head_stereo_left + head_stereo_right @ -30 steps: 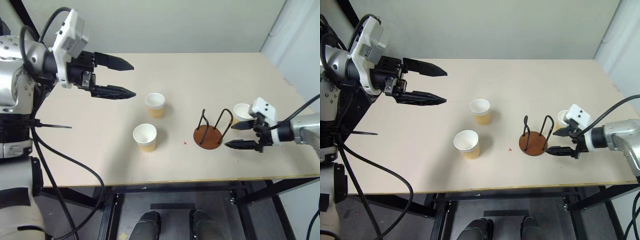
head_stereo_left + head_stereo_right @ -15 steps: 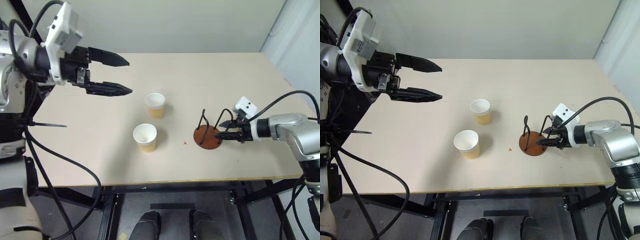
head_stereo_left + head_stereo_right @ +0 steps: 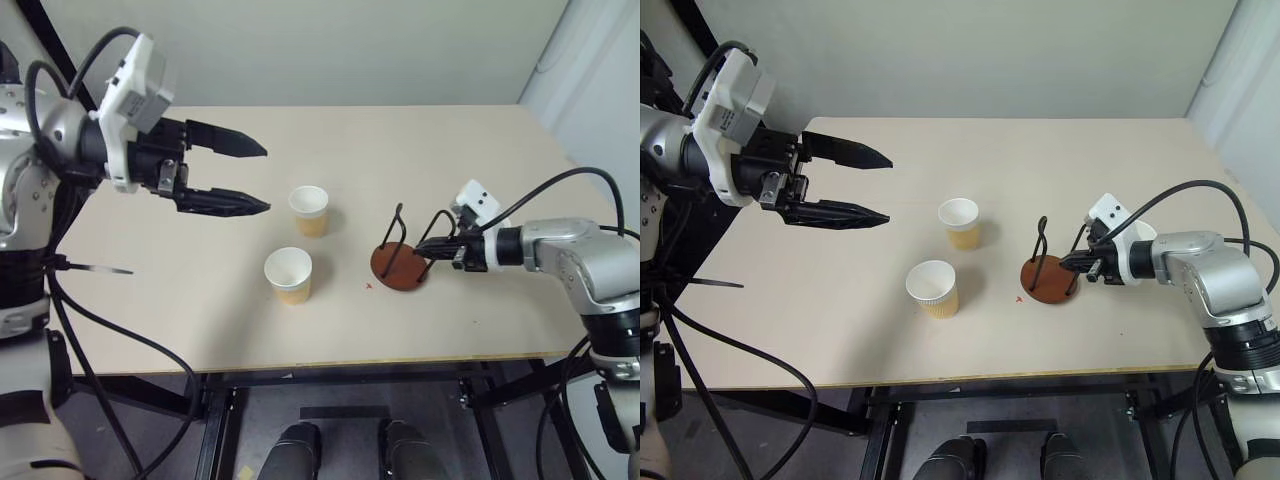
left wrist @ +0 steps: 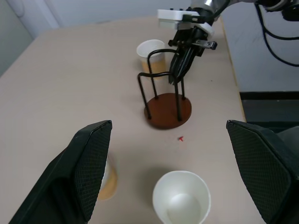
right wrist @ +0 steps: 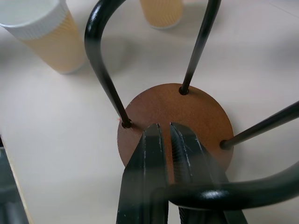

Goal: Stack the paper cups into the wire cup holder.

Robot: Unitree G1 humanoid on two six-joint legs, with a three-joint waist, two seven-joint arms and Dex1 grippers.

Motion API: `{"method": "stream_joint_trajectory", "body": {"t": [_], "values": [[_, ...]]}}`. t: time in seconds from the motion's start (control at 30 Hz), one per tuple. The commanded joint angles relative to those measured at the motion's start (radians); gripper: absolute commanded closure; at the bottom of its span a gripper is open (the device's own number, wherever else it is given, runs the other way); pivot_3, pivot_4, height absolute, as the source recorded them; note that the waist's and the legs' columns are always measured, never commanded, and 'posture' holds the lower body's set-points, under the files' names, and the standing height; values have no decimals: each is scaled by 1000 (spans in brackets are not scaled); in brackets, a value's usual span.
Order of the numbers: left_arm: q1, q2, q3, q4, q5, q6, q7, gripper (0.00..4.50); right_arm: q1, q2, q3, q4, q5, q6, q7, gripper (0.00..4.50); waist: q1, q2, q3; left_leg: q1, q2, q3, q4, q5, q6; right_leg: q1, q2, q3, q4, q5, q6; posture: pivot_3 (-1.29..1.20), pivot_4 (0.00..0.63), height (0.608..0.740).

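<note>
r gripper closed on wire cup holder loop; 3rd cup hidden just behind it; l gripper held wide open, empty, above two cups.

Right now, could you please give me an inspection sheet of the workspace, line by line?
Surface: pale table, one tiny red speck near the holder.
Job's things: wire cup holder upright, no cup in it; two paper cups standing at mid-table; third cup beyond the holder.
Clutter: nothing seen.
Grippers: left tool open, raised over the table's left side, holding nothing; right tool shut on a wire loop of the holder.
Cables: black cables hang off both arms, none on the table.
Surroundings: plain walls, dark floor below.
</note>
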Motion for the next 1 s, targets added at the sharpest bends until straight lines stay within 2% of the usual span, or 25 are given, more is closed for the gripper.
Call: {"method": "stream_joint_trajectory", "body": {"t": [0.03, 0.63, 1.0], "values": [[-7, 22, 42, -30, -15, 7, 16, 275, -37, 5, -21, -26, 5, -8, -10, 4492, 0, 0, 0, 0, 0, 0, 0, 0, 0, 0, 0, 0, 0, 0, 0, 0, 150, 740], [29, 42, 63, -59, -39, 13, 50, 275, -102, 81, 119, 58, -93, -103, 13, 4492, -2, 0, 0, 0, 0, -1, -1, 0, -1, -1, 0, 0, 0, 1, -2, 0, 150, 740], [41, 46, 71, -64, -47, 11, 68, 275, -103, 76, 163, 111, -163, -149, 27, 4492, -2, 0, 0, 0, 0, -1, -1, 0, -1, -1, 0, 0, 0, 1, -4, 0, 150, 740]]}}
